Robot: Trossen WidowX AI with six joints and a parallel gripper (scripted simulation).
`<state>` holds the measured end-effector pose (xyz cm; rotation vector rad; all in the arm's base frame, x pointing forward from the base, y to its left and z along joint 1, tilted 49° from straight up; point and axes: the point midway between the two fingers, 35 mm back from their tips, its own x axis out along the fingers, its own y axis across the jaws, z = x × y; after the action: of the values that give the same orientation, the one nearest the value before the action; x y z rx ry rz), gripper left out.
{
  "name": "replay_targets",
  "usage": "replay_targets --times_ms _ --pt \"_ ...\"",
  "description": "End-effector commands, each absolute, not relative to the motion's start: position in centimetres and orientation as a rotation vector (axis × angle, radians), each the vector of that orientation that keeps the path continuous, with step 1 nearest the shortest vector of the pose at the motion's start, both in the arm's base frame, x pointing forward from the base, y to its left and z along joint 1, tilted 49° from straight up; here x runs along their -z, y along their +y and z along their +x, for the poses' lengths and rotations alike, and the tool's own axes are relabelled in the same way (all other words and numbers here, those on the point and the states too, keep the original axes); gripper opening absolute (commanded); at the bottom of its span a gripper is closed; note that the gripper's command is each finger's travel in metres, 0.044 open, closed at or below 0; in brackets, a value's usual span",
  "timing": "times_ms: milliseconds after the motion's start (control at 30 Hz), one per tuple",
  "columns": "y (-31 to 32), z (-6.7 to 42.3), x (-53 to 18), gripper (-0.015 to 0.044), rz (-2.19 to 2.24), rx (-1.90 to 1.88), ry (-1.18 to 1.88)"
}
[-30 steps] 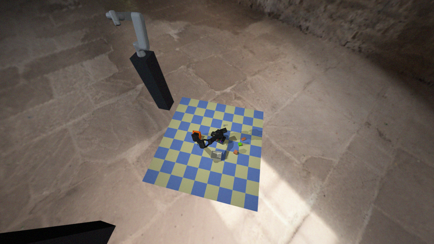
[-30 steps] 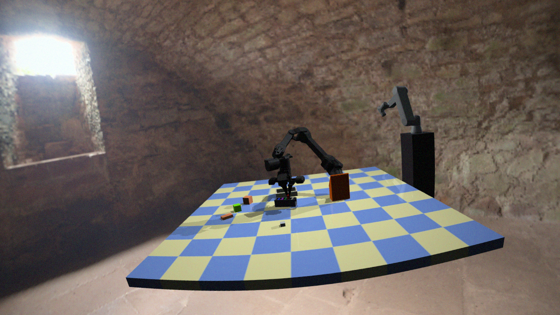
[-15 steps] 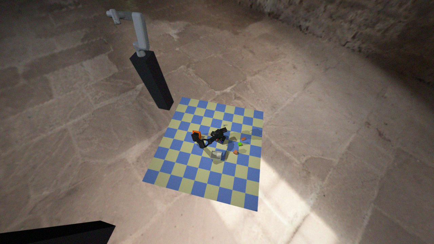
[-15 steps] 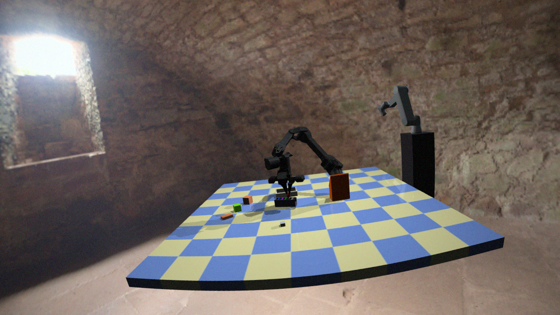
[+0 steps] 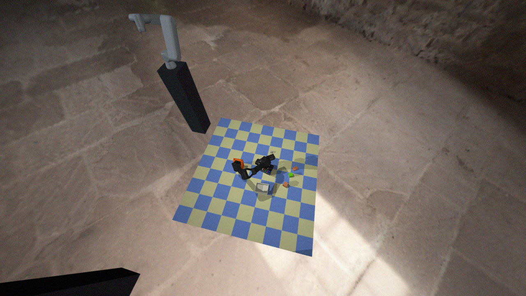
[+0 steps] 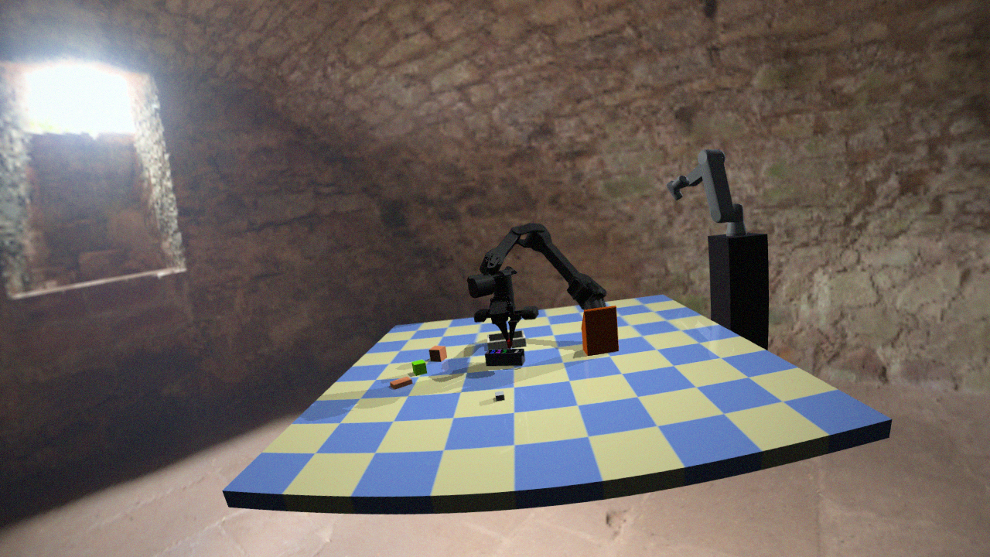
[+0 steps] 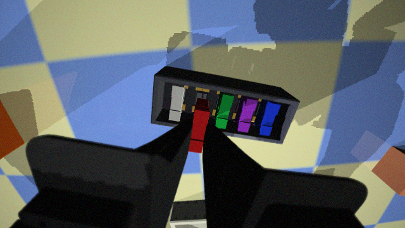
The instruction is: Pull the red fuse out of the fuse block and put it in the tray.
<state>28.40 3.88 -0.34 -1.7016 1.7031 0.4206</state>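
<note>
The fuse block [image 6: 503,357] sits on the table [image 6: 623,422]. The tray [image 6: 506,339] lies just behind the fuse block; the tall box [image 6: 599,331] stands to its right, three small blocks to its left.

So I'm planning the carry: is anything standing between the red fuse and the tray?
Nothing visible does. The hand holds the red fuse above the fuse block; the tray lies beside the block, with bare mat between.
</note>
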Motion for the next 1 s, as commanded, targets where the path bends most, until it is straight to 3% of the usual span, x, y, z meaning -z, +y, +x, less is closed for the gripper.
replay_targets --times_ms 0,500,967 --pt "4.2 28.4 0.1 0.0000 -1.694 -0.419 1.701" --pt "5.6 28.3 -1.3 0.0000 -1.694 -0.420 1.701" --pt "-0.6 30.9 -8.9 0.0000 -1.685 -0.441 1.688"
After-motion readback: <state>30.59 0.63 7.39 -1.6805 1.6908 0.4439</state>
